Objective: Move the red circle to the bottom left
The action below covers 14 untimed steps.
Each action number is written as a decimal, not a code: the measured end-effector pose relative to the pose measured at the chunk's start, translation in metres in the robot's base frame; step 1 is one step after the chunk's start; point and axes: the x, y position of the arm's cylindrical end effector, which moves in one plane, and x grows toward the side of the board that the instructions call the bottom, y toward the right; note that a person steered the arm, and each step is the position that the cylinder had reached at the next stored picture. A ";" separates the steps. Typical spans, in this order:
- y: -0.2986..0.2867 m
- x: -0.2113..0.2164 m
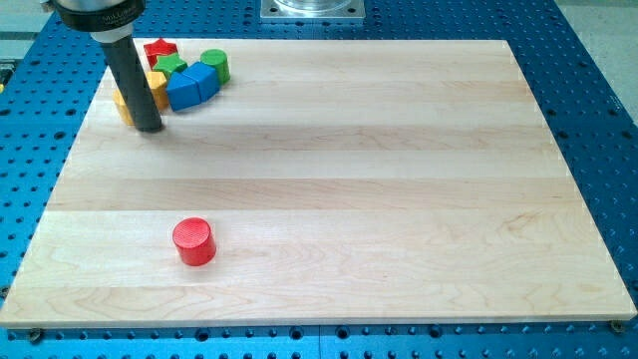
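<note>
The red circle (193, 241), a short red cylinder, stands alone on the wooden board (399, 199) in the view's lower left part. My tip (148, 128) rests on the board at the view's upper left, far above the red circle and a little to its left. The tip is next to a cluster of blocks: a red star (159, 51), a green star (171, 66), a green cylinder (215, 65), two blue blocks (192, 86) and yellow blocks (157, 87) partly hidden behind the rod.
The board lies on a blue perforated table (598, 100). A metal mount (312, 9) sits at the view's top centre. The board's left edge runs close to the block cluster.
</note>
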 end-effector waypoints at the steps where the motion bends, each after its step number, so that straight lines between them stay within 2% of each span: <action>1: 0.000 0.000; 3: -0.007 0.000; 5: 0.015 0.035; 8: 0.027 0.053; 9: 0.058 0.078; 10: 0.135 0.120; 12: 0.130 0.171; 13: 0.132 0.178; 14: 0.079 0.187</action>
